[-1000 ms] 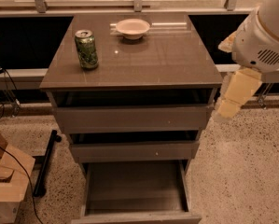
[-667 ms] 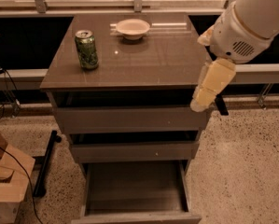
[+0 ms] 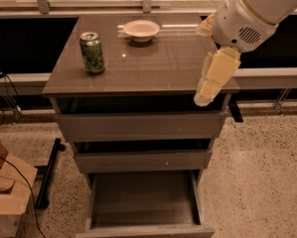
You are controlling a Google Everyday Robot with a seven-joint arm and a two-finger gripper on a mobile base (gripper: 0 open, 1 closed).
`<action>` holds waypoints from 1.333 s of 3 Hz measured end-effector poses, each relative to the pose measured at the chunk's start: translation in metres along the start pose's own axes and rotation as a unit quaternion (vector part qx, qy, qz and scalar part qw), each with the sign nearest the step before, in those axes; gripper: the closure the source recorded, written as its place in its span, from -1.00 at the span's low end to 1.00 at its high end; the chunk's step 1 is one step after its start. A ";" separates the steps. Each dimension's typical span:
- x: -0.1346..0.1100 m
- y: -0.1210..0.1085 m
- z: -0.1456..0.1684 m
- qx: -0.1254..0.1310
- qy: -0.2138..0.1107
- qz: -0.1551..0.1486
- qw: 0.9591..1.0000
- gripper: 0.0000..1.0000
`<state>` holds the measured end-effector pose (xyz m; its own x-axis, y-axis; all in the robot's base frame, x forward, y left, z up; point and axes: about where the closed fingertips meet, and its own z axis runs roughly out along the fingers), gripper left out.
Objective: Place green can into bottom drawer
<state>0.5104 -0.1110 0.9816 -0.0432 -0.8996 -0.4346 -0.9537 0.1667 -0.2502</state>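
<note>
Evidently the reach for the can is the step in hand: the gripper [image 3: 203, 99] hangs empty at the cabinet top's edge, spread or closed cannot be told, with the can [image 3: 92, 52] upright well apart from it across that top and the bottom drawer [image 3: 143, 200] pulled open below it. Next, the gripper must be carried to the can and closed round it. The drawer's front is partly cut off at the view's lower edge.

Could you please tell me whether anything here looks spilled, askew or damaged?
Nothing stands out. The green can stands upright on the cabinet top, the bottom drawer is pulled open, and the gripper hangs at the top's right front corner.
</note>
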 end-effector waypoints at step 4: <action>-0.117 -0.088 0.159 -0.006 -0.171 -0.086 0.981 -1.00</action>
<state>0.6463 0.0440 0.9169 0.2191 -0.7250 -0.6529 -0.9418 0.0177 -0.3356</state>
